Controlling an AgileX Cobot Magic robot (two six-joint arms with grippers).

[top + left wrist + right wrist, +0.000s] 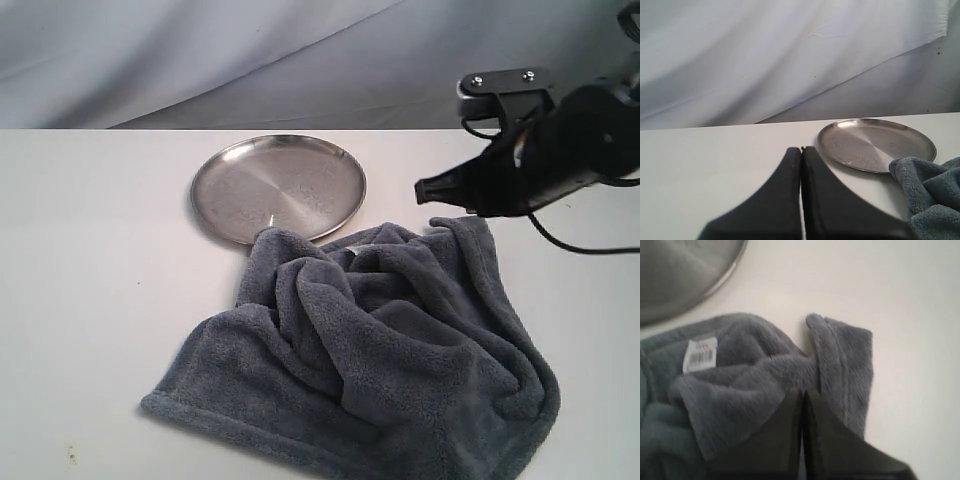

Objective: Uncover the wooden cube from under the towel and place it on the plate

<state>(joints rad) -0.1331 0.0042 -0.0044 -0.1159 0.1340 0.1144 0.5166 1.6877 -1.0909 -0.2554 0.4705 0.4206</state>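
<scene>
The blue-grey towel (370, 350) lies bunched on the white table, and its far edge laps over the near rim of the silver plate (278, 188). The wooden cube is hidden; no part of it shows in any view. My right gripper (425, 190) hovers shut just above the towel's far right corner, its tips (803, 391) over the fleece (750, 375) with nothing between them. My left gripper (801, 149) is shut and empty, high over bare table, short of the plate (875, 145) and the towel's edge (935, 195). It does not show in the exterior view.
A white barcode label (701, 355) is sewn on a towel fold near the plate (675, 275). A pale draped cloth (250, 60) forms the backdrop behind the table. The right arm's black cable (580, 245) hangs near the towel's right side.
</scene>
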